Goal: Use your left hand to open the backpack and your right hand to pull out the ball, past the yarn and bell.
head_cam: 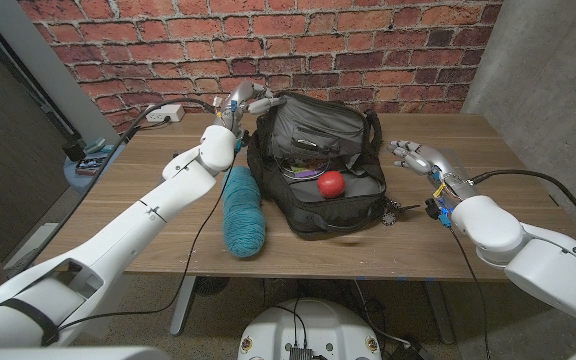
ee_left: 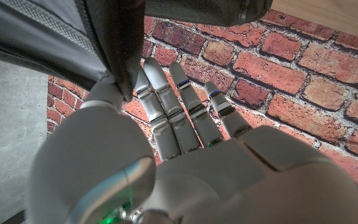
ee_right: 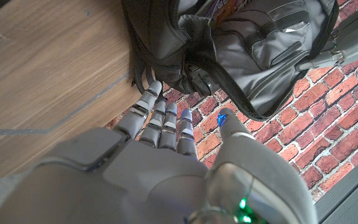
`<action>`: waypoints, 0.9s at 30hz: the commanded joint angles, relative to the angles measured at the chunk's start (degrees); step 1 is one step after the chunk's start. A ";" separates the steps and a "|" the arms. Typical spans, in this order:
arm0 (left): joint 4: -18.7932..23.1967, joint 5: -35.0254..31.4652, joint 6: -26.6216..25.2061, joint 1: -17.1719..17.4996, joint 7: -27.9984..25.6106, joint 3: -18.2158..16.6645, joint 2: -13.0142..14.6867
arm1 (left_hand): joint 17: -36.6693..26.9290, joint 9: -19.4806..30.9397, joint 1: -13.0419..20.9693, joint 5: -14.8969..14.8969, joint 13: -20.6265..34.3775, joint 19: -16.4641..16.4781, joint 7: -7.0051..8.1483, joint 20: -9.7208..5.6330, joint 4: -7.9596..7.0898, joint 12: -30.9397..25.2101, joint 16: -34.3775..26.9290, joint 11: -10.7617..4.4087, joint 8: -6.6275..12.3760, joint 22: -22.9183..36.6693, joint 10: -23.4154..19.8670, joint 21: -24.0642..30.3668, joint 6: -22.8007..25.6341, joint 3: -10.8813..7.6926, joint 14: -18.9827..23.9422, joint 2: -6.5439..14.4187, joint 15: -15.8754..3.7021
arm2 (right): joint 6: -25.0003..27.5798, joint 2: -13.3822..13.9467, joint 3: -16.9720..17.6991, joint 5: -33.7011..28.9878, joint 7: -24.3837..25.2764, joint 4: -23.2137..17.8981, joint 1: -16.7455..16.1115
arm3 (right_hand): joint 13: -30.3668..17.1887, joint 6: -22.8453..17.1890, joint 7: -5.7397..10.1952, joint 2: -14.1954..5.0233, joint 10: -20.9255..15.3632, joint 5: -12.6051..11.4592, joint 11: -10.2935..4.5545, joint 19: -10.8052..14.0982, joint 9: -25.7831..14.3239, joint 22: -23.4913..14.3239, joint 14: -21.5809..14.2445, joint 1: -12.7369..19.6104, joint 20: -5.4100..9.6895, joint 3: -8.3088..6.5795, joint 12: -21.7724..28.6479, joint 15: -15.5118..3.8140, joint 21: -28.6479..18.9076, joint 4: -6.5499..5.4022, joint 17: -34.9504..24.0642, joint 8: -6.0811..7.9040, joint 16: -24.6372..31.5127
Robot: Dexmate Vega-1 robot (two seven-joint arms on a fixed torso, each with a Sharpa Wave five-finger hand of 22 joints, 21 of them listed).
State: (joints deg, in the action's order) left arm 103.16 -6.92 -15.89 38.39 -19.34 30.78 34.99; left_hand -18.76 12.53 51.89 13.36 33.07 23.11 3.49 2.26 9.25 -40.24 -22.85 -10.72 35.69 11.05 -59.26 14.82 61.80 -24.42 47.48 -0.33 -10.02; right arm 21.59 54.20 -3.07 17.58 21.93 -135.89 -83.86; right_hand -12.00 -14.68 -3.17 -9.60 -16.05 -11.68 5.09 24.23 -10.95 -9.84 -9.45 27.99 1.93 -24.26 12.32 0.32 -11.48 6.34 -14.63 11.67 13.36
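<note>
Teal yarn point(head_cam: 243, 213) lies near, left of backpack point(head_cam: 318, 165). Red ball point(head_cam: 330, 183) sits in open backpack, mid-table. Right hand point(head_cam: 415, 156) beside bag, fingers spread, holding nothing. Far left, left hand point(head_cam: 240, 104) pinches raised flap point(ee_left: 114, 43).

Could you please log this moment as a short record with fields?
backpack: open on the table, flap raised
left hand: grips the flap's edge, holding it up
right hand: to the backpack's right, fingers apart, holding nothing
red ball: visible in the opening
teal yarn: on the table, left of the backpack
bell: cannot identify
</note>
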 commanded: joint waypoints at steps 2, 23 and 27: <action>-1.13 1.01 0.65 -0.67 -0.25 0.24 -0.47 | -0.35 0.19 4.40 0.38 -0.01 -0.29 -0.10 0.06 -0.04 0.33 0.38 -0.04 0.36 0.23 -0.23 -0.02 -0.14 -0.09 -0.34 3.95 -0.11 | 4.19 0.36 -1.18 -3.26 -0.18 -3.64 0.25 | -0.14 -1.07 0.12 0.25 -0.92 -0.13 -0.31 0.51 0.00 -0.13 -0.68 0.79 -0.31 0.01 0.54 0.03 -0.20 0.57 0.12 0.37 0.25; -2.62 1.81 1.71 -1.22 -1.05 0.37 -1.17 | -0.58 0.19 4.45 0.53 0.33 -0.42 -0.13 0.13 -0.06 0.52 0.56 -0.05 0.59 0.26 -0.38 0.00 -0.22 -0.08 -0.28 3.98 -0.09 | 17.84 7.67 -8.41 -7.24 -4.35 -10.97 8.88 | -0.17 -4.21 -0.56 1.86 -3.84 0.28 0.38 3.18 0.00 -0.11 -3.57 2.29 -0.90 0.70 1.23 0.16 -0.84 2.36 1.15 0.94 0.74; -2.85 1.81 1.97 -1.27 -1.36 0.42 -1.35 | -0.57 0.20 4.51 0.57 0.39 -0.49 -0.01 0.16 0.00 0.55 0.64 0.00 0.64 0.27 -0.43 -0.01 -0.24 -0.10 -0.26 3.92 -0.09 | 18.18 8.19 -9.26 -7.29 -4.78 -11.38 9.89 | -0.19 -5.00 -0.43 2.41 -4.63 0.50 0.35 4.01 -0.01 -0.12 -4.50 2.24 -0.96 1.16 1.41 -0.06 -1.04 2.46 1.31 1.06 0.97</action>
State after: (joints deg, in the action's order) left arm 100.99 -5.39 -14.50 37.32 -20.10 31.08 34.08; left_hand -19.02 12.64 51.89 13.57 33.34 22.91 3.49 2.46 9.25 -39.81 -22.41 -10.73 36.05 11.04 -59.25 14.82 61.81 -24.42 47.48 -0.33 -10.02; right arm 36.33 60.16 -9.73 11.16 18.74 -145.03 -77.09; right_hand -12.05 -18.87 -3.66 -7.87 -19.85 -11.43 5.38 27.20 -10.95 -9.84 -12.96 30.19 1.03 -23.49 13.21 0.33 -11.94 8.69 -13.30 12.32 13.99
